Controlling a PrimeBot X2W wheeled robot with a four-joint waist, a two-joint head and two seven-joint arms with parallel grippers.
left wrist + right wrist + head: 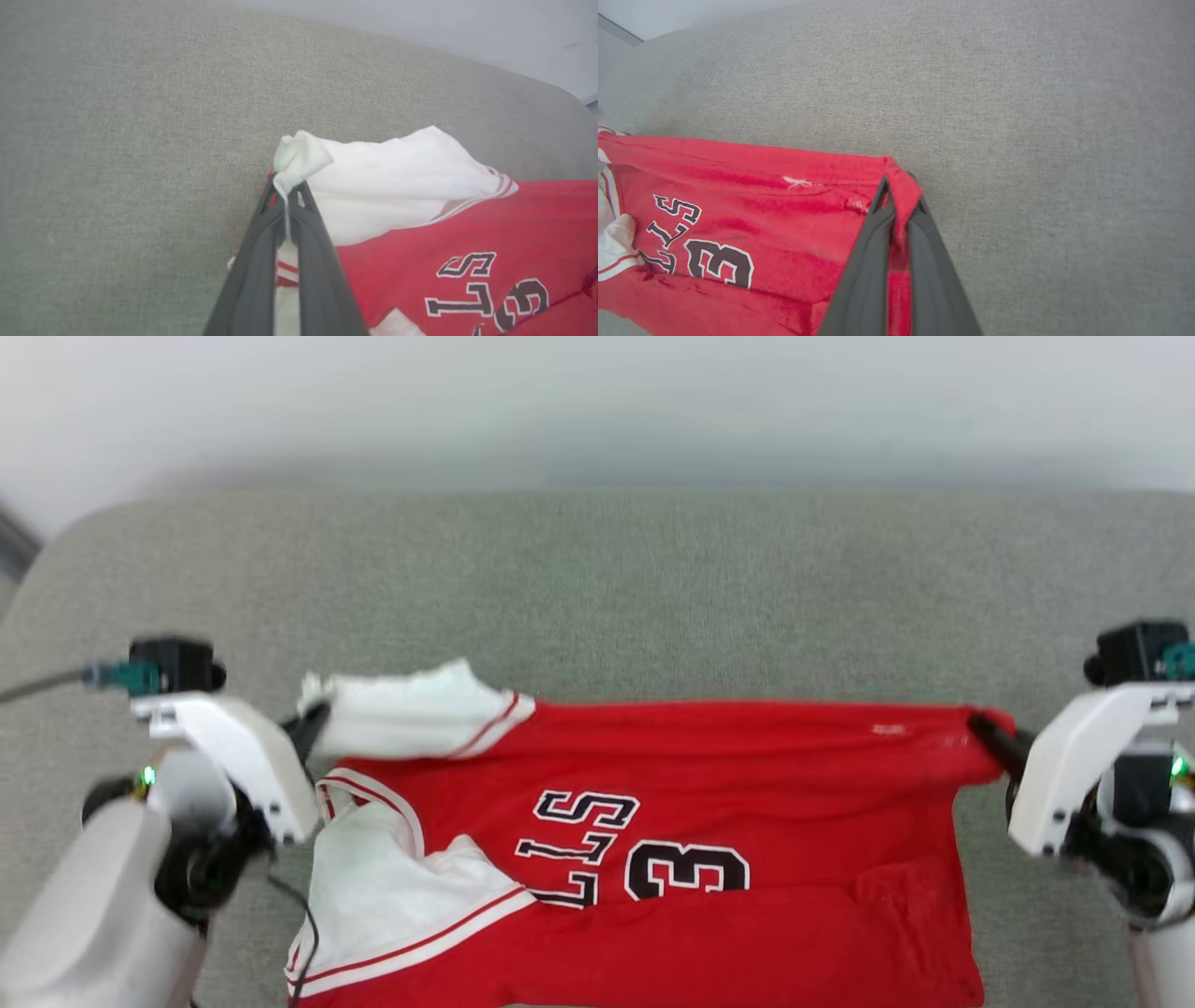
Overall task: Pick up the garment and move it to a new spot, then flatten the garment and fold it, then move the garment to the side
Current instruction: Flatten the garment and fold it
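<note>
The garment (709,803), a red jersey with white sleeves and black white-outlined letters and a number, is stretched sideways across the grey cushioned surface. My left gripper (313,723) is shut on the tip of one white sleeve (373,186), with the cloth pinched between its dark fingers (317,261). My right gripper (990,733) is shut on the red corner at the opposite end (901,186). Between the two grips the upper edge runs taut. A second white sleeve (392,887) lies folded over the chest near my left arm.
The grey fabric surface (653,597) extends far beyond the garment toward a pale wall at the back. Its rounded corner shows at the far left (56,551). A cable (37,686) trails from my left wrist.
</note>
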